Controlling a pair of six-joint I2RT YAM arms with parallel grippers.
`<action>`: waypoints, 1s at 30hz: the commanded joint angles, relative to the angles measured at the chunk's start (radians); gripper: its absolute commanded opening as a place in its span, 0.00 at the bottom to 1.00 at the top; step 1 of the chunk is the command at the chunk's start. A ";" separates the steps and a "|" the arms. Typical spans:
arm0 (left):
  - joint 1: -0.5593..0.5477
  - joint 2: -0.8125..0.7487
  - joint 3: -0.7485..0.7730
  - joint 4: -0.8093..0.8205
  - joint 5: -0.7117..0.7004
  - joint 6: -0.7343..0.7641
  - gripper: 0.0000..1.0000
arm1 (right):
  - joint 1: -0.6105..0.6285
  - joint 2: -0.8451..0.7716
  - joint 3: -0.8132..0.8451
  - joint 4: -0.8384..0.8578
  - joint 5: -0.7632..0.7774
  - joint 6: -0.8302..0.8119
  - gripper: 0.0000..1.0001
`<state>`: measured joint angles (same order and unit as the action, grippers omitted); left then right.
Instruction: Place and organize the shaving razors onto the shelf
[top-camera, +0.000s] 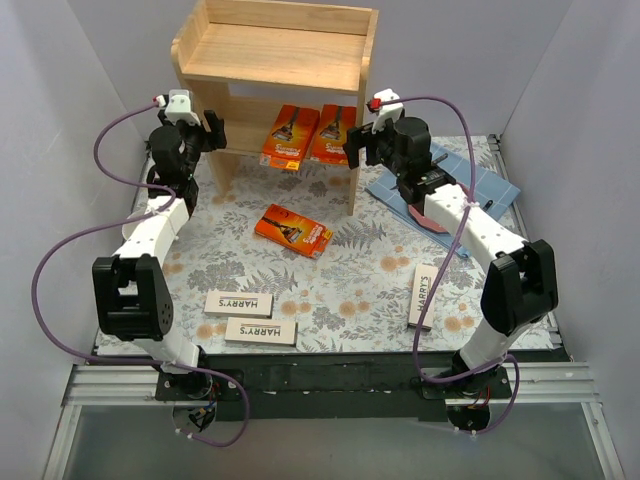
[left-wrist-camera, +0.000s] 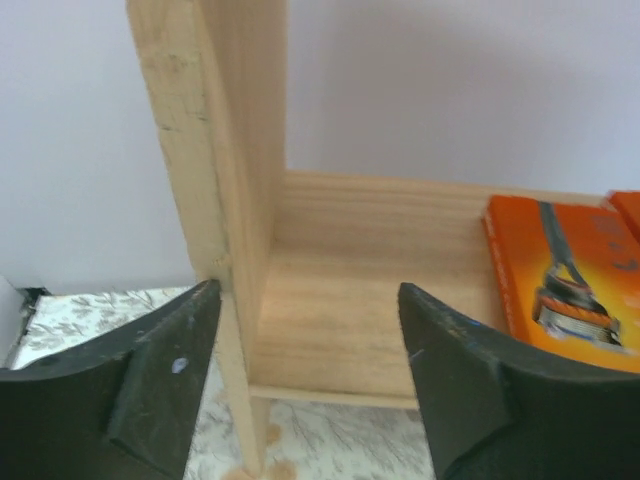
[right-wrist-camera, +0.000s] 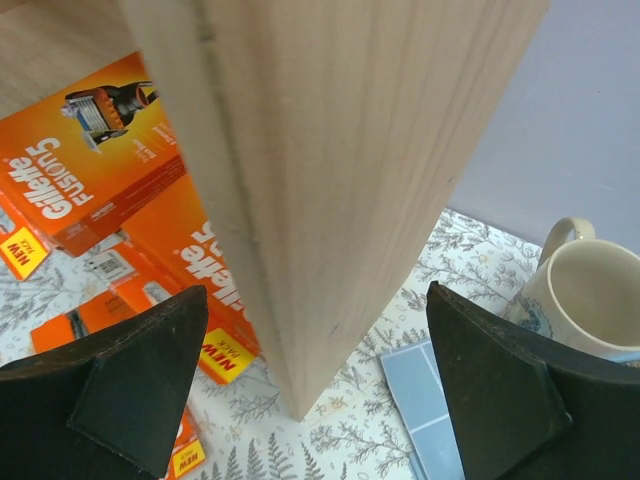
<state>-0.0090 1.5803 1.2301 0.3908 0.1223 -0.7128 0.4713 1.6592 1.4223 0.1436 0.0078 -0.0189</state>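
Top external shows left hand and right hand wide, empty, by the shelf; the orange pack at six o'clock probably wants a square, centred grip.

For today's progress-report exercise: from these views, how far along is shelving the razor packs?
Done: two orange packs lie on the lower tier of the shelf. In hand: nothing; the left gripper and right gripper are open and empty by its front posts. Left: one orange pack and three HARRY'S boxes lie on the table.
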 joint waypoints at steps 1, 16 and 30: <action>0.007 0.064 0.080 0.102 -0.030 0.044 0.62 | 0.021 0.031 0.053 0.116 0.075 -0.018 0.95; 0.043 0.079 0.014 0.155 -0.099 0.131 0.79 | 0.061 0.059 0.061 0.165 0.221 -0.062 0.93; 0.055 0.212 0.158 0.171 0.161 0.062 0.18 | 0.058 0.080 0.055 0.200 0.267 -0.125 0.76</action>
<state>0.0479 1.8294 1.3682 0.5449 0.1520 -0.6403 0.5282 1.7428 1.4498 0.2653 0.2317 -0.1078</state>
